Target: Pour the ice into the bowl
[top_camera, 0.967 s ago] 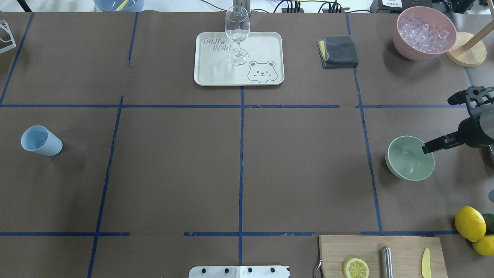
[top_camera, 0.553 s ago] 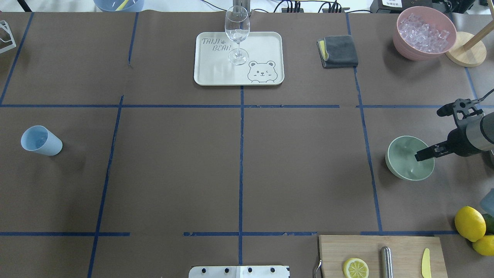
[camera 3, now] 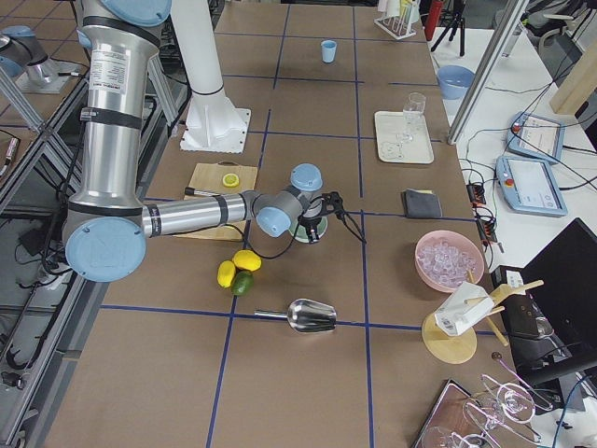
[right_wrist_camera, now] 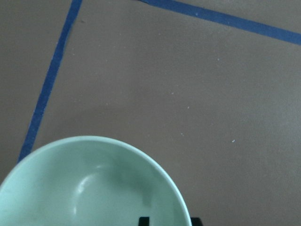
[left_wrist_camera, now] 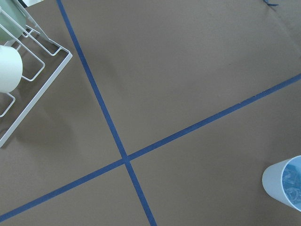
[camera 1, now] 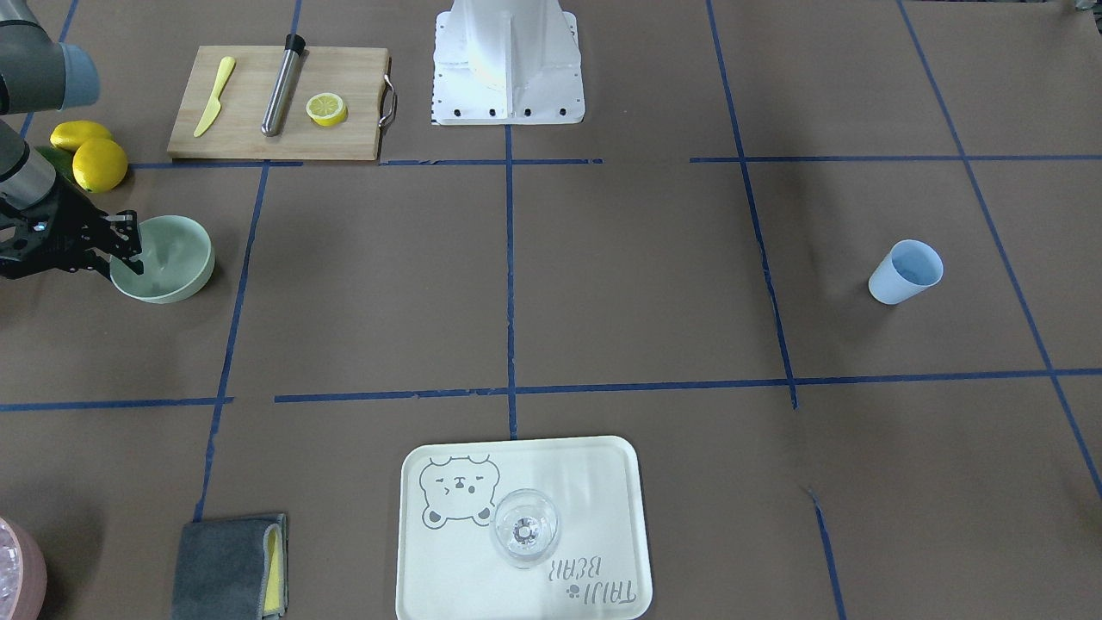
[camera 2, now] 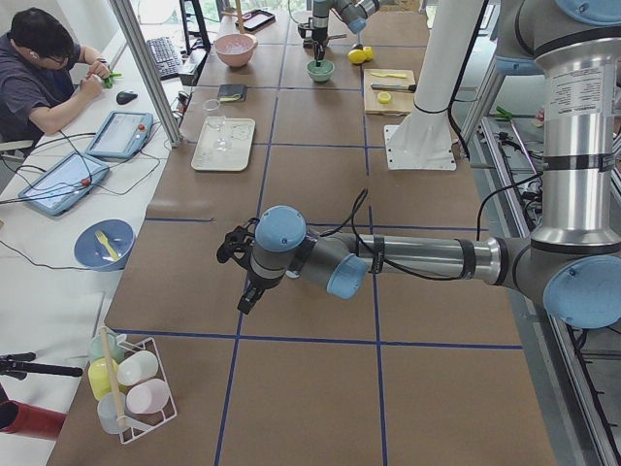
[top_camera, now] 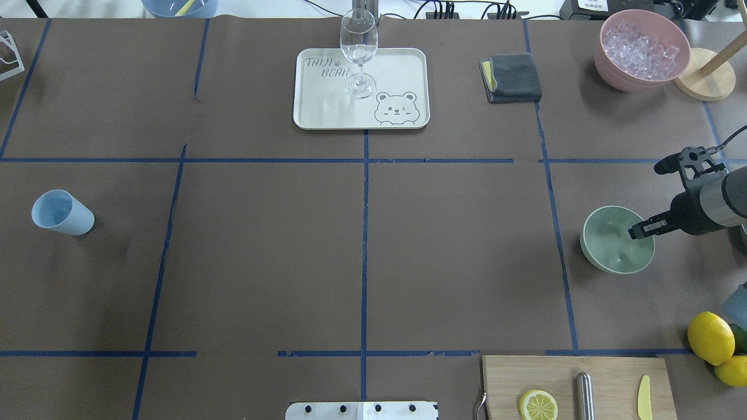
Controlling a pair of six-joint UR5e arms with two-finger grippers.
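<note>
- Since a second ago, the right gripper [top_camera: 634,232] has been brought lower and further in over the green bowl [top_camera: 604,248].
- Its fingers [right_wrist_camera: 144,221] are seen a little spread. One is placed inside the bowl's rim and one outside it, and a gap is seen between the inside finger and the rim.
- The green bowl is stood on the brown table [top_camera: 455,245], on the robot's right side.
- The ice [top_camera: 641,49] is heaped in the pink bowl [top_camera: 604,63] at the far right corner, well apart from the green bowl.
- The left gripper [camera 2: 247,294] is held above the table at the left end. It is shown only from the side, so it cannot be told if it is spread or pressed together.
- A light blue cup [left_wrist_camera: 284,184] and a white wire rack [left_wrist_camera: 33,61] are caught by the left wrist camera.
- A wine glass [top_camera: 358,49] is stood upright on the bear tray [top_camera: 400,76], and a folded grey cloth [top_camera: 513,77] is laid near the tray.
- A lemon slice [top_camera: 537,405] is laid on the wooden board [top_camera: 613,379], and whole lemons [top_camera: 710,337] are piled just beside the board.
</note>
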